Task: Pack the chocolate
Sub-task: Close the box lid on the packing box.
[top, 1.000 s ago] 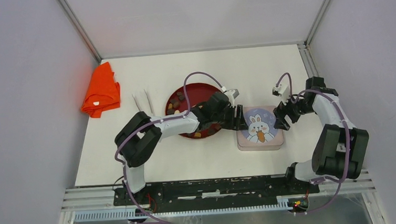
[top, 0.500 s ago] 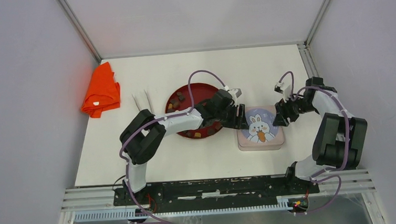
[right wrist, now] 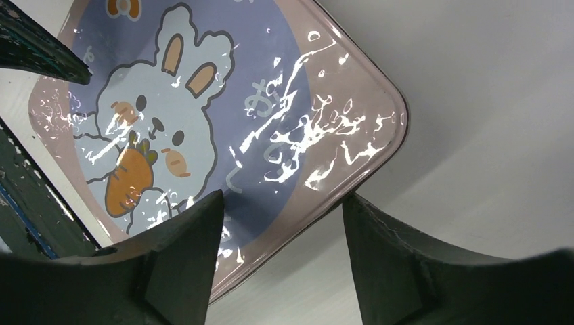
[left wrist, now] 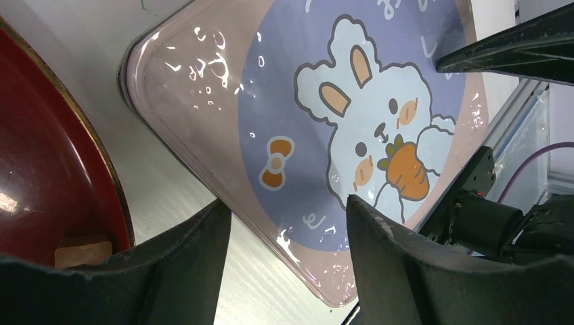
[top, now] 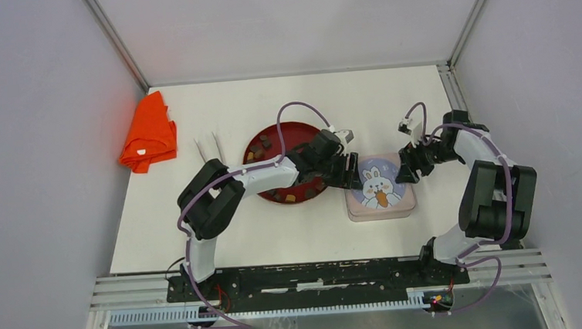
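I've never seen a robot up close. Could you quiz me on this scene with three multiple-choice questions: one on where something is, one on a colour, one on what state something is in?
1. Where on the table does the orange cloth lie?
A. near right corner
B. far left side
C. dead centre

2. What colour is the plate holding the chocolate?
A. blue
B. green
C. red

3. How is the rabbit box?
A. shut, lid on
B. open
C. tipped on its side

Answers: 1 B, it lies by the far left edge. 2 C, its rim and floor are red. 3 A, the rabbit lid lies flat on top.
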